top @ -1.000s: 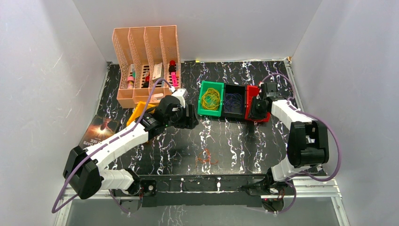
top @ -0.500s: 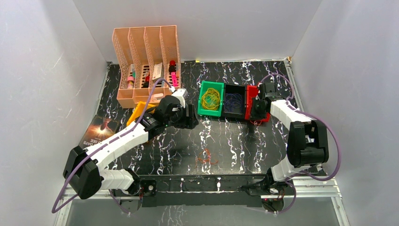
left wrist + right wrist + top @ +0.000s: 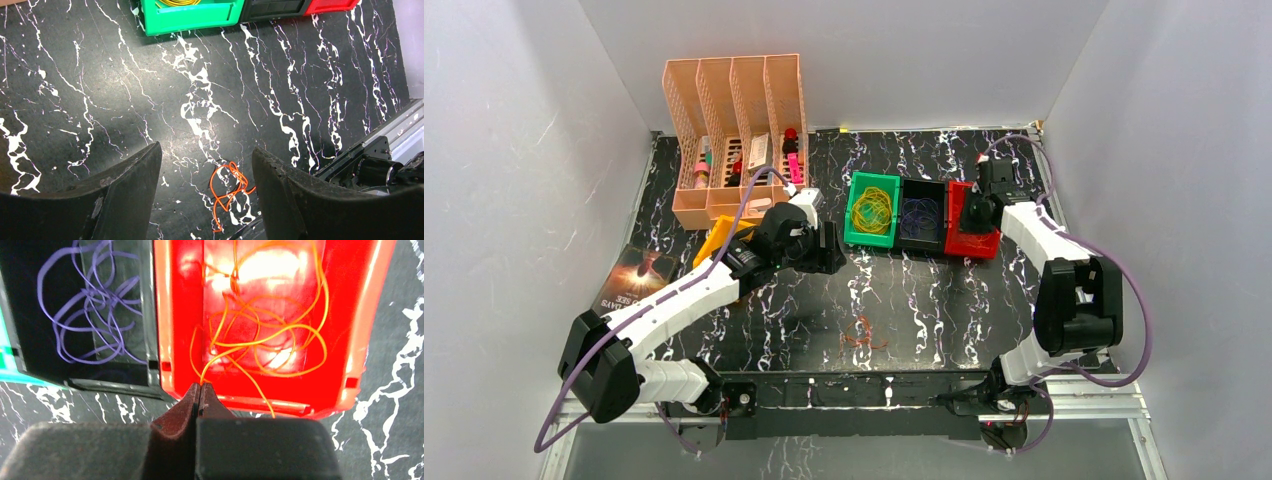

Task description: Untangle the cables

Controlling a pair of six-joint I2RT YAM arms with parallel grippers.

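Orange cables, coiled in the red bin. If I pull from here, the interlocked loops may come out over the wall as one clump, or the thin strand may slip free. One strand runs straight into the tips of my right jaws, which are pressed together and appear to pinch it at the bin's near wall. Purple cables lie in the black bin beside it. A loose orange cable lies on the table below my left jaws, which stand apart, holding nothing.
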